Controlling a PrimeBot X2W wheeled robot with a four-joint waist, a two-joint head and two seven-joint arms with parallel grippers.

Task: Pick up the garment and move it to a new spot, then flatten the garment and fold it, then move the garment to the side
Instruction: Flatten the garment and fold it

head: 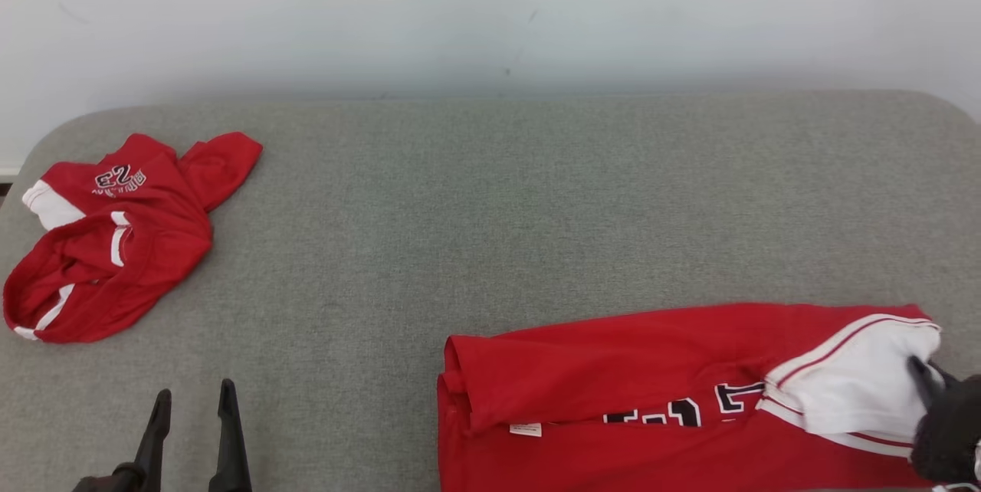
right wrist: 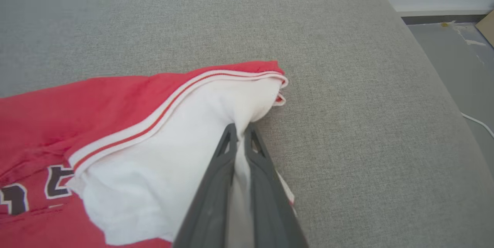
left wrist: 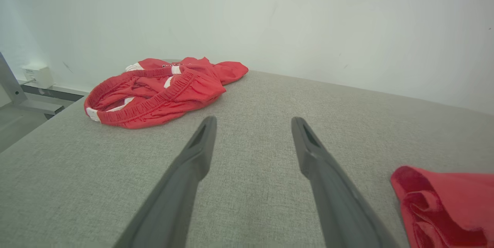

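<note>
Red jersey garment (head: 628,369) with black-and-white lettering lay partly folded at the near right of the grey fabric-covered surface (head: 490,208), with its near edge running out of the head view. Its white sleeve panel (right wrist: 173,143), trimmed with red-and-white piping, sat at the garment's right end.

Handling, judged: thin knit cloth, light, fully limp and not fragile. It should drape and sag from any pinch point, and the folded layers could slip apart if dragged. The grey fabric probably adds some friction, so lifting looks safer than sliding. Best holds look like a hem, a corner or a piped edge. One pinch will let the far end trail, so two holds set well apart would keep it flat.

Right gripper (right wrist: 239,132) was clamped tight on the white panel's right edge. Cloth was sandwiched between the two dark fingers, which were nearly touching. The fingers came in low from the robot's right, close over the surface and pointing toward the garment's far right corner.

Left gripper (head: 194,400) hung spread wide and empty over bare surface at the near left. Its fingers pointed away from the robot, well apart from the jersey's left fold. The red crumpled shorts (head: 115,247) with an elastic waistband lay beyond it at the far left, untouched.
</note>
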